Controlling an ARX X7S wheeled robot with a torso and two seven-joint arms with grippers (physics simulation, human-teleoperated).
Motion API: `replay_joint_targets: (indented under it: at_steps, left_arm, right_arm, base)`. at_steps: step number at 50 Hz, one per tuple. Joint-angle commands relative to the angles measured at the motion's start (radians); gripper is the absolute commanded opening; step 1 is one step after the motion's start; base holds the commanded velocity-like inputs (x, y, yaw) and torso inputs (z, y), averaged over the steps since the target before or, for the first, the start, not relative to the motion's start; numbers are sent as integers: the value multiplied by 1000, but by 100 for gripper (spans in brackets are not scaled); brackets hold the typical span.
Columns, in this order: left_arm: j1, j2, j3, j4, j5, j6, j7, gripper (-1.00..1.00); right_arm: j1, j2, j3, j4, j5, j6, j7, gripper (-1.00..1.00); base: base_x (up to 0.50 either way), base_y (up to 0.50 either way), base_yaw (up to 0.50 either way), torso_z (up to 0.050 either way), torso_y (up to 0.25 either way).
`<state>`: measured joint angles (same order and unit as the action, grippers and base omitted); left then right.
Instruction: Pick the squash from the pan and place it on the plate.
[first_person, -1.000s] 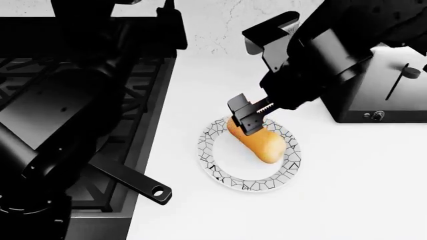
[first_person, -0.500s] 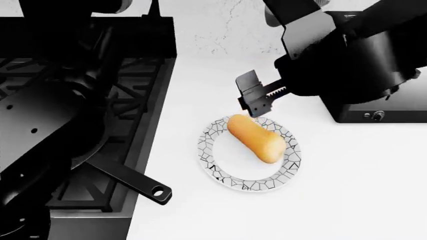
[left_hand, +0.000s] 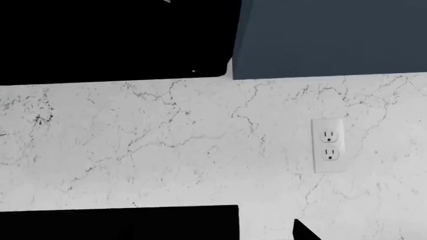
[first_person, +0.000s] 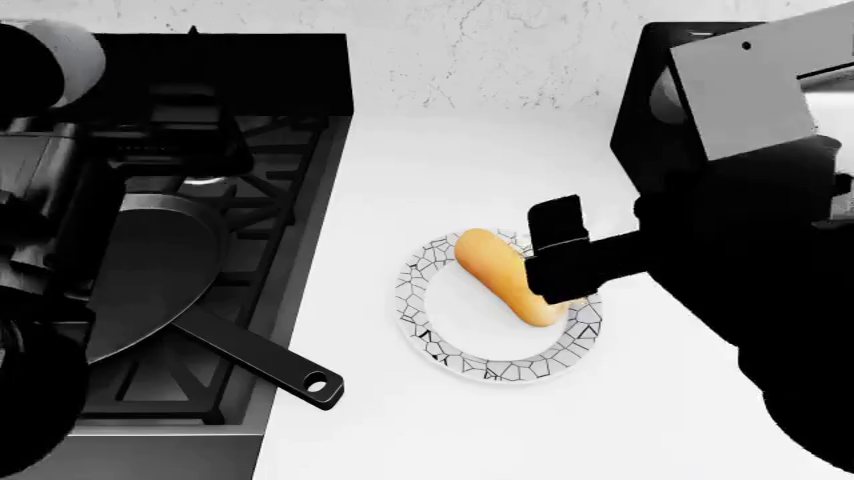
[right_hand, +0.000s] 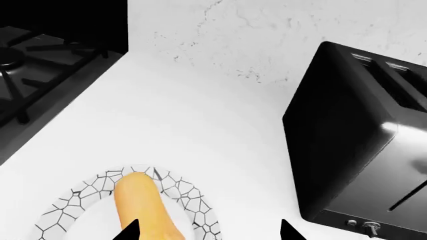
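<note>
The orange-tan squash lies at a slant on the white mosaic-rimmed plate, on the counter to the right of the stove. My right gripper hangs open and empty above the plate's right side, apart from the squash. In the right wrist view its fingertips stand wide apart, with the squash and plate below. The black pan sits empty on the stove, its handle pointing towards the counter. My left gripper faces the wall; one fingertip shows.
A black toaster stands on the counter to the right of the plate. The black stove with its grates fills the left. My left arm covers the pan's left part. The left wrist view shows a wall outlet.
My right gripper has let go of the squash and risen up and to the right of it. The squash stays on the plate. My left arm has drawn back, uncovering the pan.
</note>
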<state>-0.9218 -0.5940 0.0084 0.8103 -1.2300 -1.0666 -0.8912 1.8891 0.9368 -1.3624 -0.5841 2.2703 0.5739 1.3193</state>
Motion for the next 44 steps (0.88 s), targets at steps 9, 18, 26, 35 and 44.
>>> replay_joint_targets:
  at_steps: [9, 18, 26, 35, 44]
  left_arm:
    - [107, -167, -739, 237, -1201, -248, -678, 100]
    - [617, -309, -1671, 184, -1845, -312, -671, 100]
    - [1004, -199, -2197, 1, -1902, -504, -356, 100]
    - [1111, 232, -2739, 225, -933, -503, 656, 100]
    - [1068, 413, -2716, 161, -47, -402, 2006, 100]
  right_arm:
    - [108, 302, 255, -463, 316, -185, 251, 100]
    - [425, 634, 440, -463, 836, 41, 251, 100]
    - [361, 634, 443, -463, 814, 34, 251, 100]
    - [327, 634, 443, -463, 805, -4, 251, 100]
    - [318, 634, 440, -463, 797, -16, 251, 100]
  base:
    - [0, 0, 0, 1, 0]
    - [0, 0, 0, 0, 0]
    - [0, 0, 0, 0, 0]
    - [0, 0, 0, 0, 0]
    - [0, 0, 0, 0, 0]
